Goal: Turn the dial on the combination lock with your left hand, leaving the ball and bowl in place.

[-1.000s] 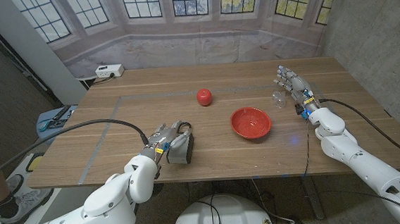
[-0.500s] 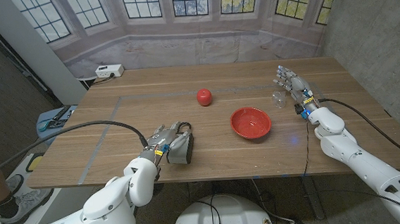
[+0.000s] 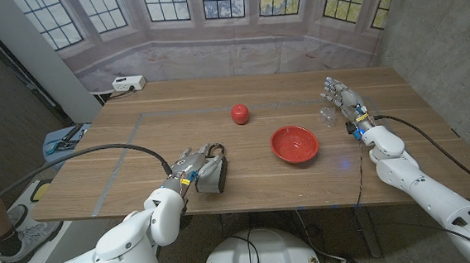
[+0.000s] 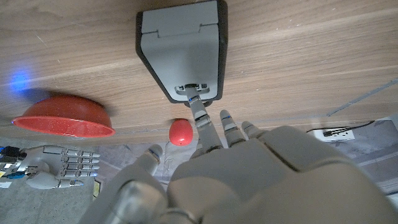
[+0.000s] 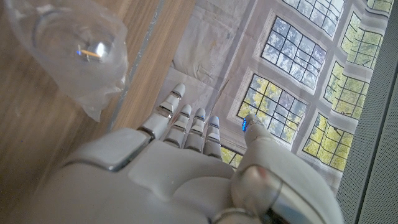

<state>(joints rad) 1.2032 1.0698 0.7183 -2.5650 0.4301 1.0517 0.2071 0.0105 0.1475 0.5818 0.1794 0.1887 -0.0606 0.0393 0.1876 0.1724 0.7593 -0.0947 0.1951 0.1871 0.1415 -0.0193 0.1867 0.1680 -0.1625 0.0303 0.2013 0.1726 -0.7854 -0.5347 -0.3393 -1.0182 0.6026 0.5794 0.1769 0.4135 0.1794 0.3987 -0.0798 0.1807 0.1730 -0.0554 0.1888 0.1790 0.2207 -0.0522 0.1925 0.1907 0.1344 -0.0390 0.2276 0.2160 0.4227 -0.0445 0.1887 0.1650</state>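
Lower left of the head frame, lock: we see the grey combination lock (image 3: 212,176) on the table (image 3: 145,146) near its front edge.
Left robot hand (image 3: 189,166): one fingertip (image 4: 193,106) touches the lock's dial end (image 4: 194,91); it grips nothing, fingers extended.
Ball: the red ball (image 3: 239,113) sits at upper centre.
Bowl: the red bowl (image 3: 294,144) lies right of centre, apart from the ball.
Right robot hand (image 3: 342,101): at the right, open, empty, beside a clear plastic cup (image 3: 328,117).
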